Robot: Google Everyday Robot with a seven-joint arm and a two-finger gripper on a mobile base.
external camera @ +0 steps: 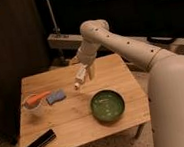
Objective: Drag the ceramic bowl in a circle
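The ceramic bowl (108,106), round, glossy green with a darker rim, sits on the wooden table (110,68) toward its front right. My gripper (84,79) hangs above the table's middle, up and to the left of the bowl and clear of it. Its two pale fingers (78,81) point downward and stand open with nothing between them. The white arm reaches in from the right.
A small clear cup (33,106) with an orange item stands at the table's left, beside a blue-grey object (55,96). A flat black object (40,142) lies near the front left corner. Dark shelving and a metal stand rise behind the table.
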